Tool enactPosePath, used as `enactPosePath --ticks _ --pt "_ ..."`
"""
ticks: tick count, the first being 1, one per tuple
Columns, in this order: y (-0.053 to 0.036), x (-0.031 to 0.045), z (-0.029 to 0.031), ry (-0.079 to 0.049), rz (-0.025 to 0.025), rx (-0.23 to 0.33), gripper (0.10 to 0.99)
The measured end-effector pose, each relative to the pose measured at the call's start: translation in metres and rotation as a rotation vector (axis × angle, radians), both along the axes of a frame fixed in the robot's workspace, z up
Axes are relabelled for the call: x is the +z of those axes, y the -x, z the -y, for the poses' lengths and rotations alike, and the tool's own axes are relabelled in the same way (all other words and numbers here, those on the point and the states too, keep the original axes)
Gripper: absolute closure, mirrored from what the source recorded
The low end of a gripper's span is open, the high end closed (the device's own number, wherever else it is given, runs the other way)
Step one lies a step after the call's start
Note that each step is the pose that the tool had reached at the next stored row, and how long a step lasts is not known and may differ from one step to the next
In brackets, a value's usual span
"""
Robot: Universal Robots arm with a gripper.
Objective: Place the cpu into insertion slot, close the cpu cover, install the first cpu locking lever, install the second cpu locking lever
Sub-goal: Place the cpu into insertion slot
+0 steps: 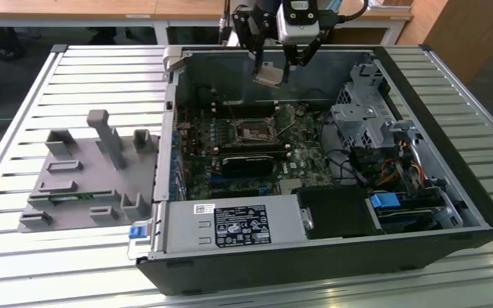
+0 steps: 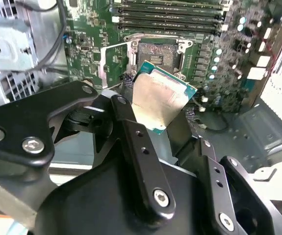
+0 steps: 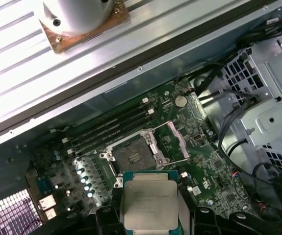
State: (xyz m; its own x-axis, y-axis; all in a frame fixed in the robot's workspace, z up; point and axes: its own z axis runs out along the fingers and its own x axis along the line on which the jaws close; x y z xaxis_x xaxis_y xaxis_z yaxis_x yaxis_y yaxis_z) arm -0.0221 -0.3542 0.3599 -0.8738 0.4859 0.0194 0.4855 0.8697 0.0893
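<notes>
gripper (image 1: 273, 68) | fingers (image 2: 140, 147) clamped on cpu (image 2: 161, 98); chip pinched between both tips | held clear of insertion slot (image 3: 133, 155); not touching

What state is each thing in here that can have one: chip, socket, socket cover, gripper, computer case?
Small flat square silver-beige cpu: held in the air, not seated.
Square dark insertion slot with silvery rim: empty.
Thin silvery metal-frame cpu cover: swung open.
Black gripper: shut on the cpu.
Black metal computer case: side open, interior exposed.
</notes>
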Motion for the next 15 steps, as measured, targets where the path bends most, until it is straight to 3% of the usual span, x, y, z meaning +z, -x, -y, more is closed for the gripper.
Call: enactPosePath --ticks 15 --pt "0.0000 -0.0028 0.0000 0.000 0.0000 -0.266 0.557"
